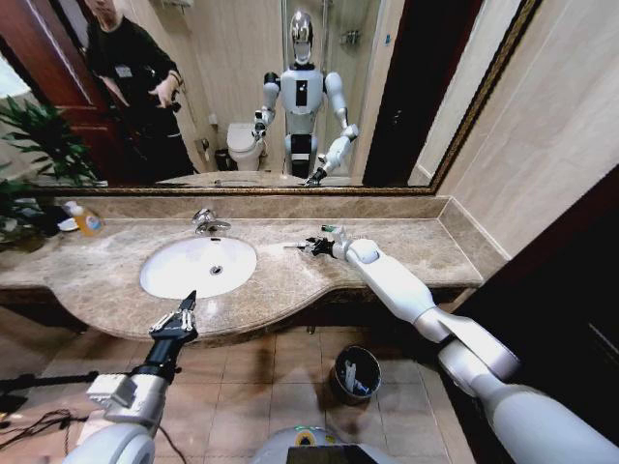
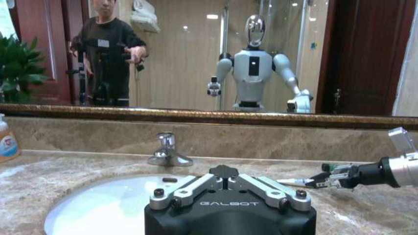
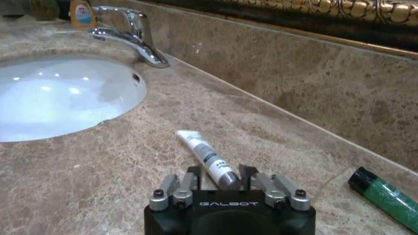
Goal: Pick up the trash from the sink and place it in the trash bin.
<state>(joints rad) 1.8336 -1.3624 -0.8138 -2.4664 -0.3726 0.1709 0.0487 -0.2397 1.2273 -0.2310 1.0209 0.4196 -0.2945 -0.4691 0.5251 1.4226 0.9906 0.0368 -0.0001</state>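
A: Left gripper, lower left of the head view?
B: Idle at the counter edge, jaws shut, empty. Sink at centre-left looks clear.
A: Right gripper?
B: Centre frame on the counter, jaws closing on a white tube; a green piece lies just beside.
A: Bin?
B: Bottom centre, already holding scraps. Tube and green piece remain, I judge.

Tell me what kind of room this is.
Likely a bathroom: a white sink with a chrome tap in a marble top, a wall mirror reflecting a toilet.
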